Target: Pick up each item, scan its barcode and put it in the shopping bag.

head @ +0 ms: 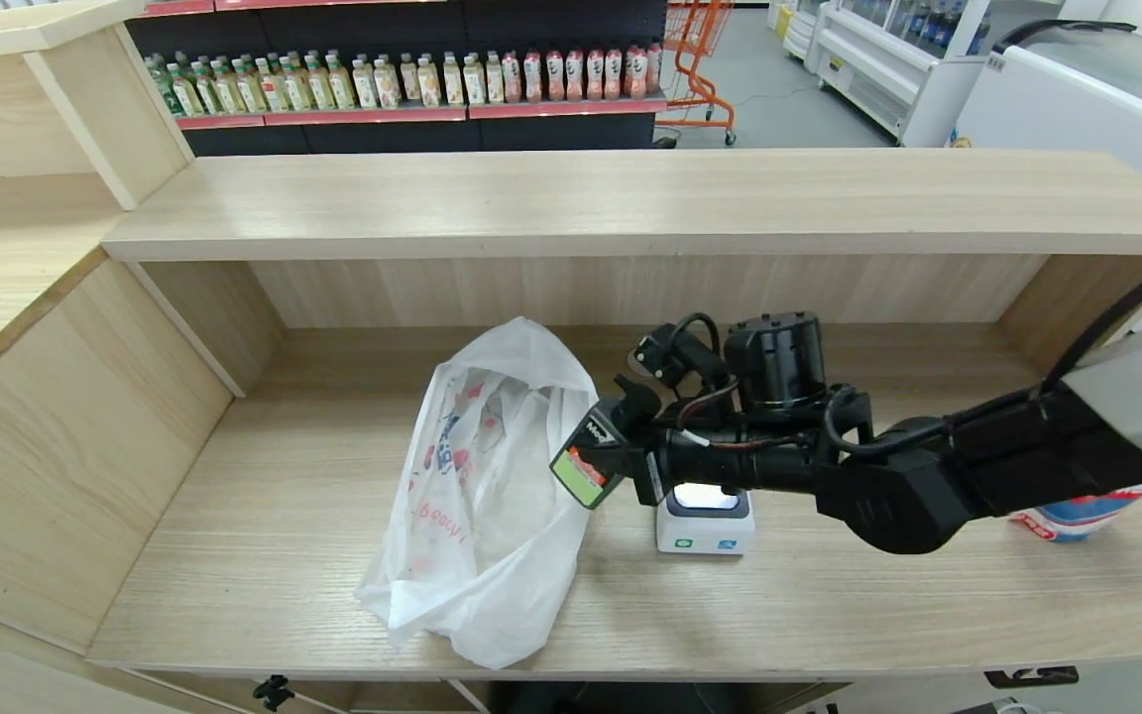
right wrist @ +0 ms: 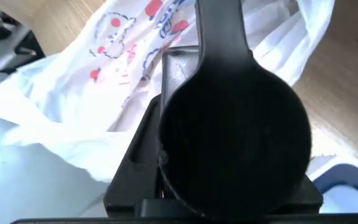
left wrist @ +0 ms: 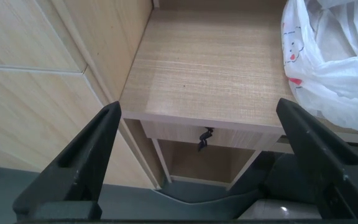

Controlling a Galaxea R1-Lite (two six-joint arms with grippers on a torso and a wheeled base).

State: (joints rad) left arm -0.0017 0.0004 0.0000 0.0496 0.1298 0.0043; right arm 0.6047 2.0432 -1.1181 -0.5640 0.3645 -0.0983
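Gripping a small dark box (head: 588,464) with a green and orange label, the right gripper (head: 623,443) is closed on it above the counter, and the arm reaches in from the robot's right. The box hangs tilted between the white plastic shopping bag (head: 480,496) and the scanner (head: 706,520), right at the bag's upper side. Whether it touches the film I cannot tell.

The bag stands slumped on the counter, crumpled, with red and blue print on its side. Pale shapes show through the plastic, but what is inside cannot be made out. In the right wrist view the printed bag (right wrist: 73,93) lies just behind the gripper.

The scanner is a small white block with a lit top face, just beside the bag on the robot's right. Farther right, a blue, red and white packet (head: 1077,518) lies partly hidden behind the arm.

The left gripper (left wrist: 199,107) hangs with its fingers (left wrist: 86,155) spread wide and nothing between them, above the near left corner of the wooden counter (left wrist: 204,56). A key (left wrist: 204,138) sits in the drawer front there.

A raised wooden ledge (head: 630,198) runs along the back of the counter. Beyond it stand shelves of bottles (head: 402,79), an orange cart (head: 705,59) and white freezers (head: 888,59).
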